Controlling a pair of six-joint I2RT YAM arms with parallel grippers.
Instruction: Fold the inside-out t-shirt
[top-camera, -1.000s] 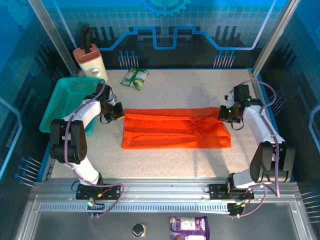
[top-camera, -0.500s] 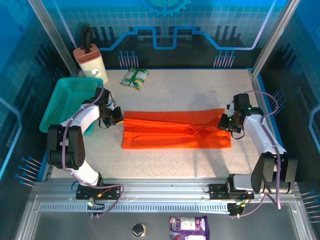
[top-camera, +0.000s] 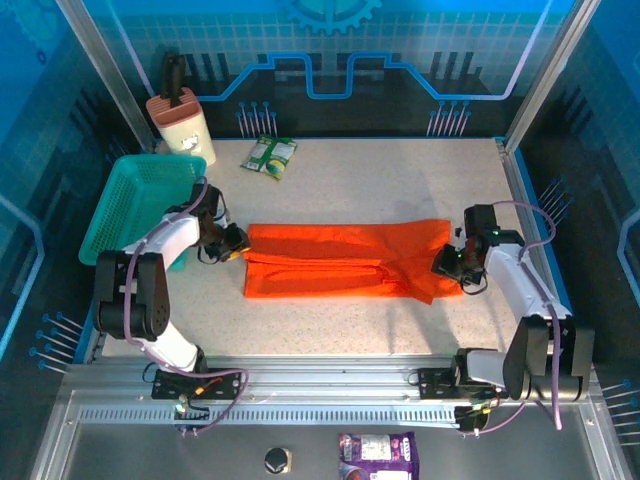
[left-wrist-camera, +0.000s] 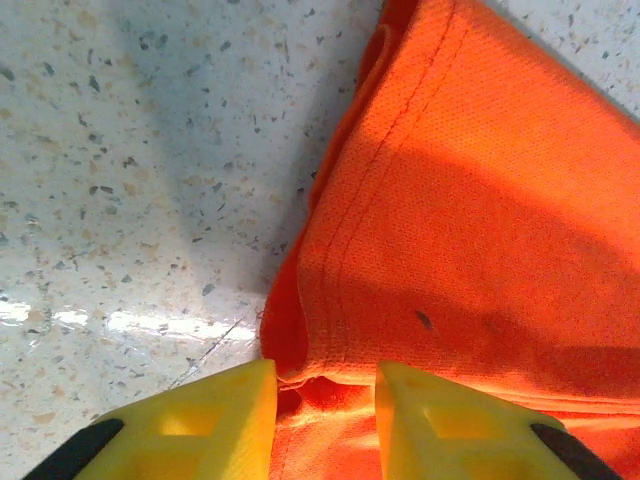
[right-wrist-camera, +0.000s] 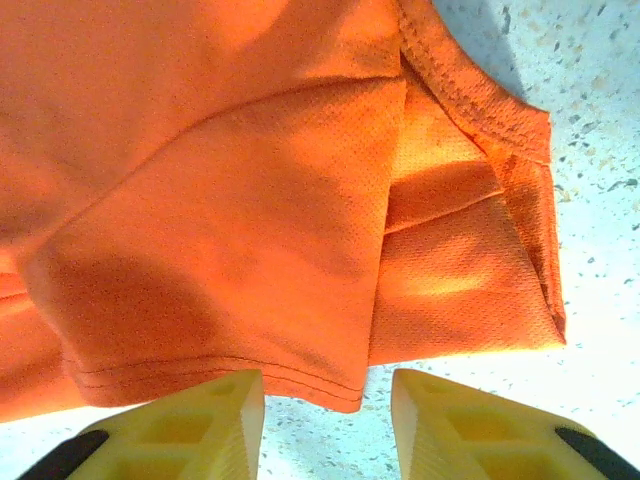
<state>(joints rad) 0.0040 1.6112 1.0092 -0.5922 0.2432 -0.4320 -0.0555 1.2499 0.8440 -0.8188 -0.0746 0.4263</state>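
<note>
The inside-out t-shirt (top-camera: 340, 262) lies flat on the speckled table as a long orange-red strip, folded lengthwise. My left gripper (top-camera: 237, 245) rests low at its left end. In the left wrist view the yellow fingers (left-wrist-camera: 215, 415) stand apart, and a folded edge of the t-shirt (left-wrist-camera: 470, 200) lies loose between them. My right gripper (top-camera: 447, 262) sits at the strip's right end. In the right wrist view this gripper (right-wrist-camera: 327, 385) is open over bare table, and the hemmed corner of the t-shirt (right-wrist-camera: 200, 180) lies just ahead of the fingertips.
A teal mesh basket (top-camera: 130, 200) stands at the left edge, close behind the left arm. A cream block with a dark handle (top-camera: 180, 120) and a green packet (top-camera: 268, 155) sit at the back. A purple packet (top-camera: 378, 455) lies below the front rail.
Both grippers came towards the near side with the shirt's far edge, narrowing the strip. Both were shut on the cloth and now stand open, with the cloth let go.
</note>
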